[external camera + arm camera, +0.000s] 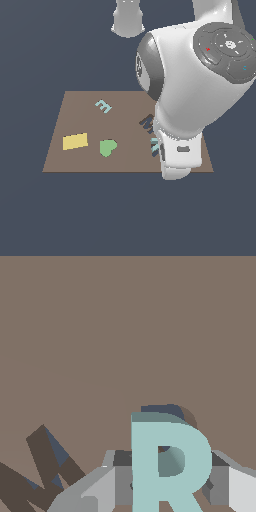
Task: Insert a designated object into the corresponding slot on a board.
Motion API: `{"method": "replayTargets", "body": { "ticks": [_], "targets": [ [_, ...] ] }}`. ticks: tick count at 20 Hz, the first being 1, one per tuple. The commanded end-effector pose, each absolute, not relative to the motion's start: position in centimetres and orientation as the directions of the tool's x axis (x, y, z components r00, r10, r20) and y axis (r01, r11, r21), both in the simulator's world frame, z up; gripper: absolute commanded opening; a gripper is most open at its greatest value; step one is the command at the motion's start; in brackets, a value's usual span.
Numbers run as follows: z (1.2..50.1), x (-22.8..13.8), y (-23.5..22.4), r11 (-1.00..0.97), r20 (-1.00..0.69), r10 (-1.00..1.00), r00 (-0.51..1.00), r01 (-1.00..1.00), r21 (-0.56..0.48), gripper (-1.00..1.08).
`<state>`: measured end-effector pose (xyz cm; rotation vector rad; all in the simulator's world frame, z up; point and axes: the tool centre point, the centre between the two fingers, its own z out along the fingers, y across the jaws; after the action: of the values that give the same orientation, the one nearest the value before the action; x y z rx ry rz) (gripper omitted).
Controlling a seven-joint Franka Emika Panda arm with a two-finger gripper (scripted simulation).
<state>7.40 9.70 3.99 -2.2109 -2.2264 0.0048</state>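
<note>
Between the two grey fingers (102, 488) of our gripper (167, 483), in the wrist view, stands the pale teal letter R (170, 466), and the gripper pinches it from both flat sides near the stem and the bowl. We see the R lifted a little above the brown board (125, 331), and just behind its top edge a dark R-shaped slot (162, 410) shows, so the block seems to be almost over its place. Near it lies the dark M-shaped recess (42, 471), which is not our target. In the exterior view the arm hides most of this; only a bit of teal (155, 146) appears beside the wrist, while the teal E (103, 106), the yellow rectangle (75, 141) and the green heart (107, 147) lie well apart. We judge the R to be light, stiff and rather smooth, so a firm hold across its thin faces is best, keeping it level.
</note>
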Motion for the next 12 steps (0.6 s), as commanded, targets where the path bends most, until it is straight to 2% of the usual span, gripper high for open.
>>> {"method": "replayTargets", "body": {
  "ticks": [1,12],
  "targets": [
    [4.03,7.87,9.79,0.037,0.001,0.999,-0.037,0.999,-0.005,-1.00],
    [3.80,8.30,9.95,0.065,0.001,0.998,-0.065,0.998,-0.005,-1.00]
  ]
}}
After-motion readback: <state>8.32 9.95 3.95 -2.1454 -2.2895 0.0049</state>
